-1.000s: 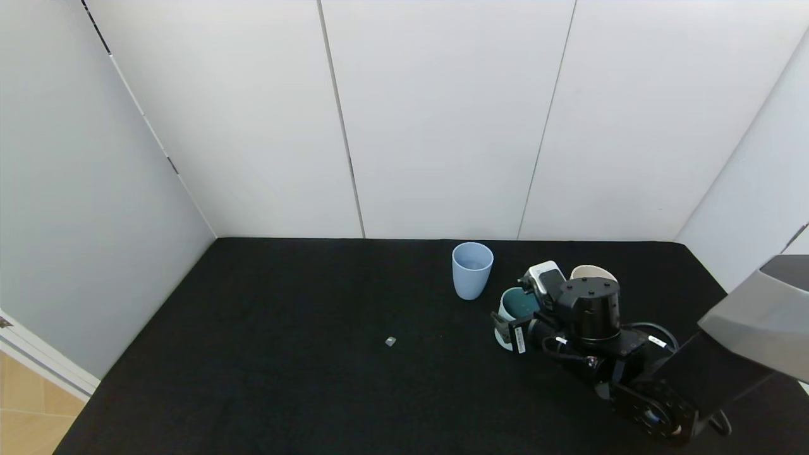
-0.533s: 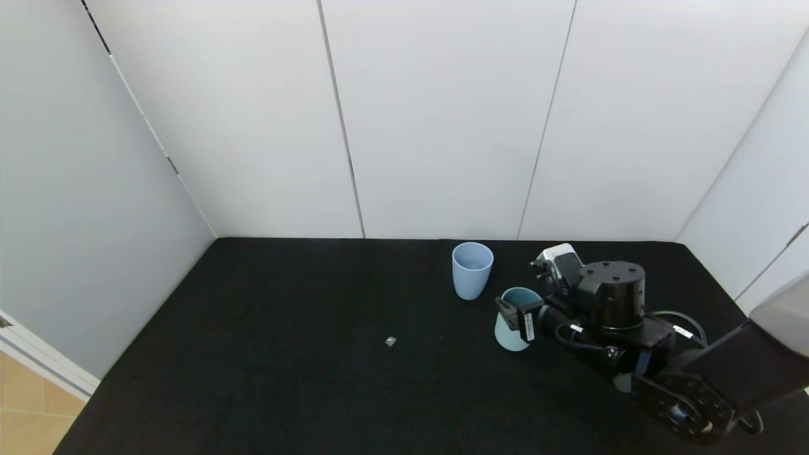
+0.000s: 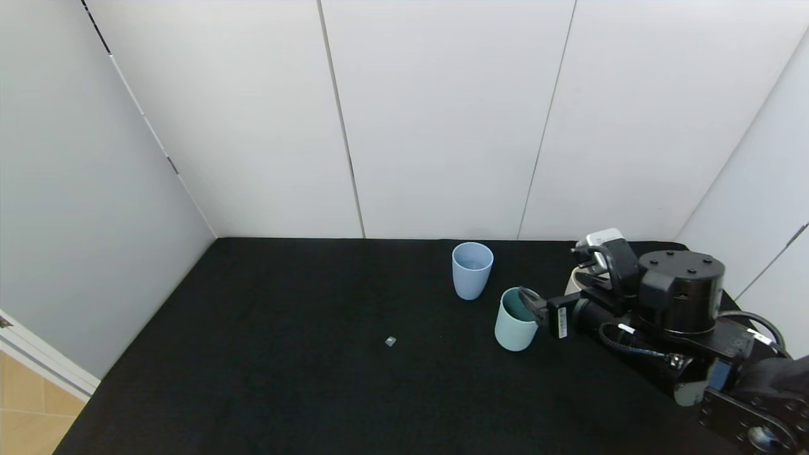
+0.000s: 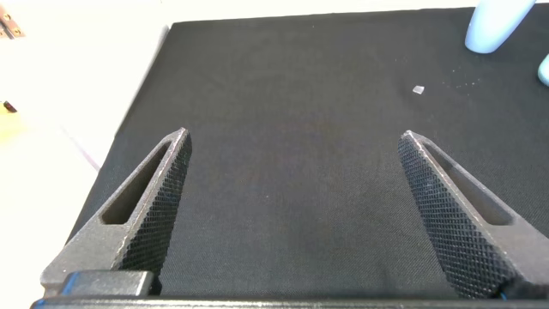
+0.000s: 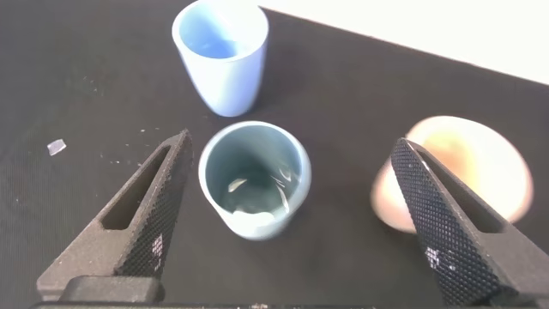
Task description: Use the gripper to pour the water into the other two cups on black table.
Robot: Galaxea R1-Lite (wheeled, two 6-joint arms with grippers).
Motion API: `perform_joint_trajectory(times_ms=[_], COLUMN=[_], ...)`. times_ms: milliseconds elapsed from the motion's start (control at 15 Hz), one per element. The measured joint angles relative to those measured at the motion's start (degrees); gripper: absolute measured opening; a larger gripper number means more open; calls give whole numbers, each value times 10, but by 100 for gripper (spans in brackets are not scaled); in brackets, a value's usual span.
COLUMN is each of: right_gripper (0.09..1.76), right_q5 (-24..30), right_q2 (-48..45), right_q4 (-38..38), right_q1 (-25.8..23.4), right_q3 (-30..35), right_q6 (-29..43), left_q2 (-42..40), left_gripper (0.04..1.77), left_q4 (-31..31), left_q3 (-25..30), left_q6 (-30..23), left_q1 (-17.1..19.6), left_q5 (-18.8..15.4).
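Note:
The mint-green cup [image 3: 513, 325] stands upright on the black table [image 3: 303, 354]. It also shows in the right wrist view [image 5: 254, 178], with glints of water [image 5: 249, 187] at its bottom. My right gripper [image 3: 534, 303] is open. Its fingertips are above the cup's rim, with a gap on each side in the right wrist view [image 5: 291, 142]. The light blue cup [image 3: 472, 270] stands just behind, also in that view [image 5: 220, 53]. The cream-beige cup [image 5: 455, 184] stands beside the mint one, mostly hidden behind my wrist in the head view [image 3: 572, 279]. My left gripper [image 4: 293, 137] is open and empty.
A small grey scrap [image 3: 390, 341] lies on the table left of the cups, also in the left wrist view [image 4: 419, 88]. White wall panels [image 3: 442, 126] close the back and sides. The light blue cup [image 4: 497, 26] shows far off in the left wrist view.
My right gripper held the mint-green cup tilted near the cream-beige cup. The cup now stands upright and free, and the arm has moved up.

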Motion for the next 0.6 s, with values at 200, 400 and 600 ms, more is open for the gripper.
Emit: perform_joint_trajectory(times_ms=[200, 400, 600], right_gripper=[169, 169, 170], right_q5=[-15, -22, -40], right_q2=[-65, -134, -201], right_q4=[-1, -1, 2], right_q1=[0, 1, 2], right_q3=[67, 131, 185], right_q6=[0, 1, 0], left_q2=[0, 0, 0], left_gripper=[172, 172, 172], left_q4=[0, 0, 0], left_q3=[0, 0, 0], left_q6=[0, 0, 0], left_q1=[0, 0, 0], left_q5=[0, 0, 0])
